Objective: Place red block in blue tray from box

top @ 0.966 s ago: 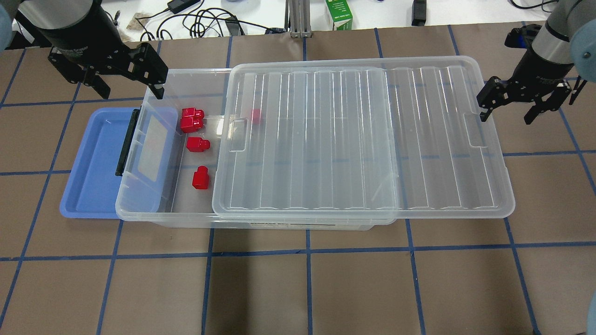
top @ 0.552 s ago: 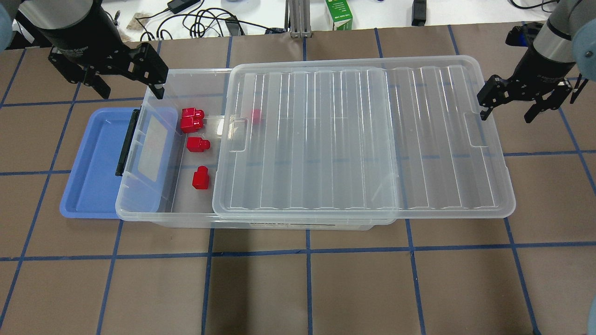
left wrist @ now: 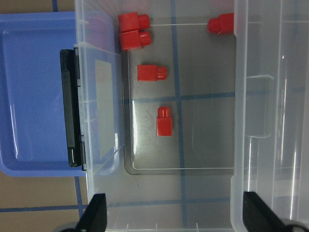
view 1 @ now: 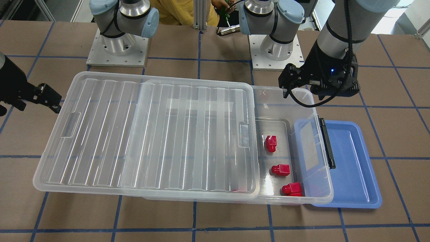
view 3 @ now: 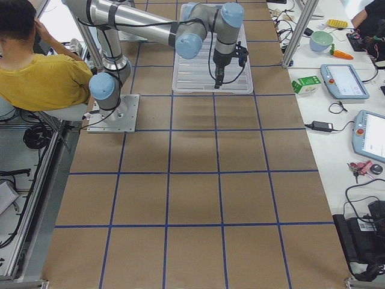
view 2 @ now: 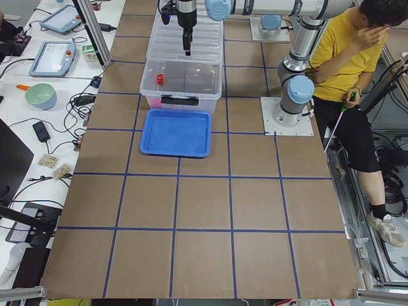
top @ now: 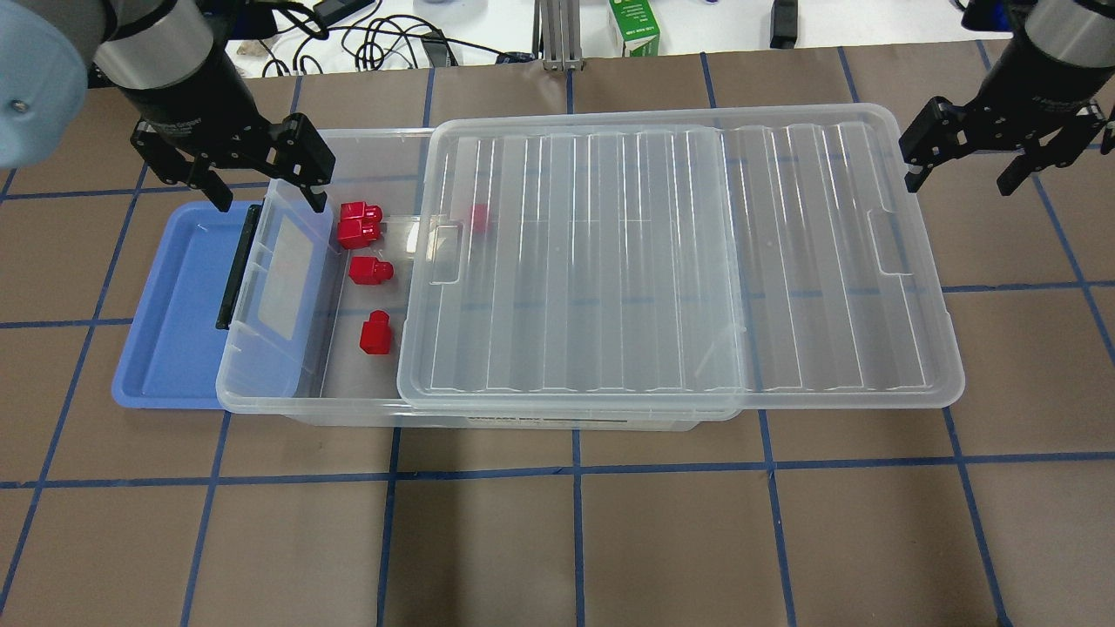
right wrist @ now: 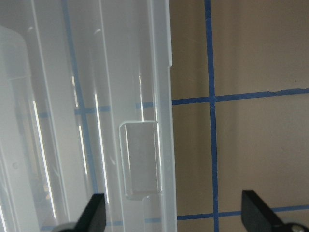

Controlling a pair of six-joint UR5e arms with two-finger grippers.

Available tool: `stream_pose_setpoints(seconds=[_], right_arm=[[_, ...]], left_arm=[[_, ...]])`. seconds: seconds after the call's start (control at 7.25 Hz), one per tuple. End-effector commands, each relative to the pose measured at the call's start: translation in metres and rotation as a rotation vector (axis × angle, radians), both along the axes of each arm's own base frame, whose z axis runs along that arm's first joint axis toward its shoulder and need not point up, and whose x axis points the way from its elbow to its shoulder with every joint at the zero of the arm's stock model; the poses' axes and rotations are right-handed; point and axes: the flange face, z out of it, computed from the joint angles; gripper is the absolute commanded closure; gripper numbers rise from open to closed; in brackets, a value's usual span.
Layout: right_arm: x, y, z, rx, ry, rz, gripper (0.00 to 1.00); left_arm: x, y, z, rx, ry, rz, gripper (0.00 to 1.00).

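The clear box lies across the table with its ribbed lid slid to the right, so its left end is uncovered. Several red blocks lie on the floor there: a pair, one and one; another shows through the lid. The blue tray lies at the box's left end, partly under its latch end. My left gripper is open and empty above the box's back left corner; its wrist view shows the blocks below. My right gripper is open and empty, off the lid's right back corner.
A black latch sits on the box's left end. A green carton and cables lie beyond the table's back edge. A person in yellow sits beside the robot bases.
My left gripper has come down a little, still over the box's back left corner. My right gripper has drawn back from the lid's right edge. Blocks, box and tray are unmoved.
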Motion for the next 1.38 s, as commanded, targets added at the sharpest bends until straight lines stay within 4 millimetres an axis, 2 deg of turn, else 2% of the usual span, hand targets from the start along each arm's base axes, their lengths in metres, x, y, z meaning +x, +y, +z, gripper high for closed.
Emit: stream_pose_setpoints(seconds=[0.0,0.14,0.28,0.55,0.69,1.24], right_arm=[[0.035,0.021,0.022,-0.015,-0.001,0.046,0.00],[0.066,0.022,0.020,-0.008,0.020,0.002,0.00],[0.078,0.024,0.016,0.003,0.012,-0.002,0.00],[0.081,0.028,0.010,0.015,-0.003,0.025,0.00],[0.081,0.030,0.010,0.015,-0.003,0.027,0.00],[0.081,0.029,0.007,0.018,-0.005,0.024,0.00]], left_arm=[[0.001,0.002,-0.065,0.039,0.005,-0.033,0.00],[0.002,0.005,-0.100,0.028,0.005,-0.073,0.00],[0.001,0.009,-0.131,0.038,0.009,-0.073,0.00],[0.000,0.014,-0.169,0.070,0.013,-0.079,0.00],[0.001,0.014,-0.182,0.069,0.013,-0.079,0.00],[0.001,0.009,-0.211,0.090,0.017,-0.076,0.00]])
